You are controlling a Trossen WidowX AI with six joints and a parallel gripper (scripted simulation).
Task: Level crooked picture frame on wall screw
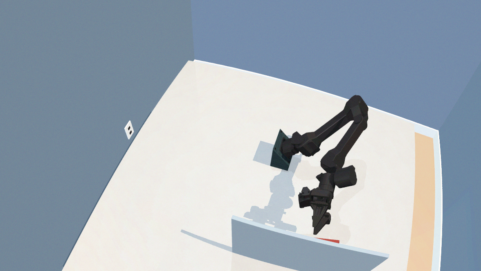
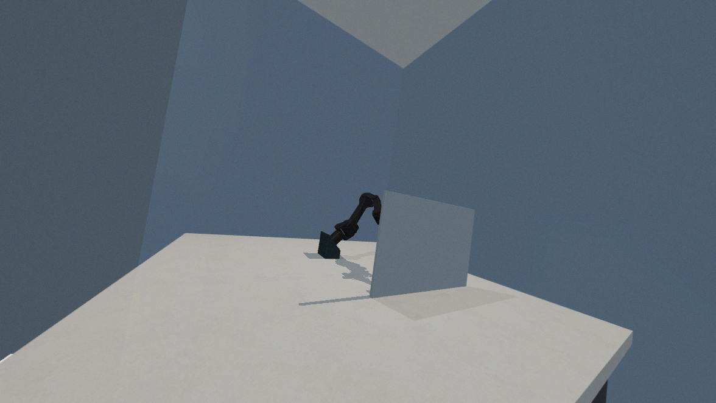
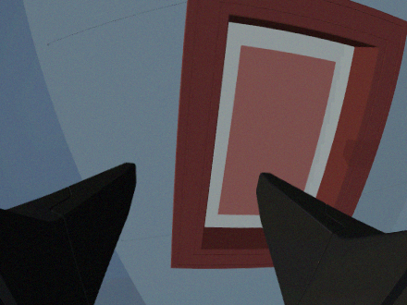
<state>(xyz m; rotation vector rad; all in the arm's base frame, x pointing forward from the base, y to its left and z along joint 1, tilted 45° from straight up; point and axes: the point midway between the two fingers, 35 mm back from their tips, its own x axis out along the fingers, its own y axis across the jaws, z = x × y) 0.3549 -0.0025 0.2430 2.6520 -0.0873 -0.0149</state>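
A dark red picture frame (image 3: 277, 122) with a white mat and a pink middle hangs on a pale blue wall panel (image 1: 302, 249). In the wrist view it fills the upper middle and stands slightly tilted. In the top view only a red sliver of the frame (image 1: 328, 239) shows over the panel's top edge. My gripper (image 3: 197, 177) is open and empty, its two dark fingers close in front of the frame, one at its near edge and one beside it. It also shows in the top view (image 1: 319, 225), pointing at the panel. The screw and strip are hidden.
The arm's dark green base block (image 1: 279, 151) sits mid-table. The wall panel (image 2: 421, 248) stands upright on the white table and hides the gripper in the exterior view. A white outlet (image 1: 129, 129) is on the left room wall. An orange strip (image 1: 422, 202) runs along the right.
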